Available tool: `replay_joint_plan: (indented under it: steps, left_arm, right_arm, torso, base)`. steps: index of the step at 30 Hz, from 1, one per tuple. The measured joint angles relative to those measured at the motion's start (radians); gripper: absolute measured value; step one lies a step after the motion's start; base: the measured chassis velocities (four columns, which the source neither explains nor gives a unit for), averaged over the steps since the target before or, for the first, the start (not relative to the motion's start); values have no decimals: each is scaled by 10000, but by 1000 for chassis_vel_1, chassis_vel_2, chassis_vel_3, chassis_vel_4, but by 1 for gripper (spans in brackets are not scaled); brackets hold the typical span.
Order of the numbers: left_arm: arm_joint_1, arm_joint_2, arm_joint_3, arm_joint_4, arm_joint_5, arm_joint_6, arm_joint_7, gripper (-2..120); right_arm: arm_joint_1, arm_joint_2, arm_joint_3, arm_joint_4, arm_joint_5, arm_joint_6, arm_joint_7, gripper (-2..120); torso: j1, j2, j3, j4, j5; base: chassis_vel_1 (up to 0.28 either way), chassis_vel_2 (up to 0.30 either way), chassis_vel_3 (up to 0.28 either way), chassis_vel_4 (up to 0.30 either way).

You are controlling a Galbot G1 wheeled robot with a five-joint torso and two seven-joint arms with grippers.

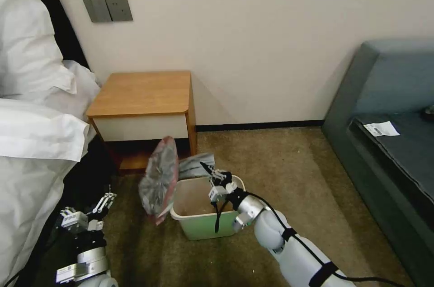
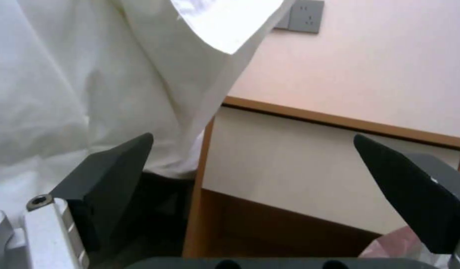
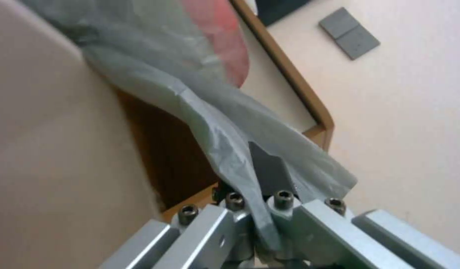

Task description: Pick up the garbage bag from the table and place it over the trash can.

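While the right gripper is held over the bin, its jaws are clamped on the bag, which is draped leftward from them. The left gripper is held low, jaws apart.

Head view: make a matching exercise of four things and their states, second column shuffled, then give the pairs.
Things:
1. garbage bag
2. trash can
3. left gripper
4. table

States:
A. open, holding nothing, low beside the white bedding
B. bare wooden top
C. pinched in the right gripper, hanging beside the bin's rim
D. standing on the carpet, unlined

Pairs: 1-C, 2-D, 3-A, 4-B
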Motion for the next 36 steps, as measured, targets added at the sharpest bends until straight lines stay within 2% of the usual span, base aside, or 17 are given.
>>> replay_joint_plan:
  steps: [7,13,26,29,31,32,35,36]
  left_arm:
    - [-51,18,38,90,62,10,-11,100]
    - [-105,20,105,148,147,24,-15,100]
    - [-108,-79,188,210,461,47,-178,100]
    - [-113,-73,190,209,478,60,-188,100]
    - [-127,-74,202,154,519,115,-193,100]
    - [-127,-74,202,154,519,115,-193,100]
    - [-143,-115,220,31,601,184,-197,100]
    - [-143,-115,220,31,601,184,-197,100]
  right_arm:
    - [-265,-668,-117,322,351,112,-290,0]
    - [-592,-923,-121,566,651,103,-444,0]
    - [-712,-1385,-14,1006,2290,-53,-1776,0]
    - [-757,-1464,-15,1087,2478,-71,-1953,7]
    - [-788,-1504,44,1175,2595,-99,-2148,18]
    - [-788,-1504,44,1175,2595,-99,-2148,18]
    - [-807,-1592,129,1321,2730,-107,-2584,33]
    - [-807,-1592,129,1321,2730,-107,-2584,33]
  torso:
    - [0,0,0,0,-1]
    - [0,0,0,0,-1]
    - [0,0,1,1,-1]
    - [0,0,0,1,-1]
    - [0,0,1,1,-1]
    - [0,0,1,1,-1]
    - [0,0,1,1,-1]
    - [0,0,1,1,-1]
  base:
    - [0,0,0,0]
    - [0,0,0,0]
    - [0,0,0,0]
    - [0,0,0,0]
    - [0,0,0,0]
    - [0,0,0,0]
    - [0,0,0,0]
    - [0,0,0,0]
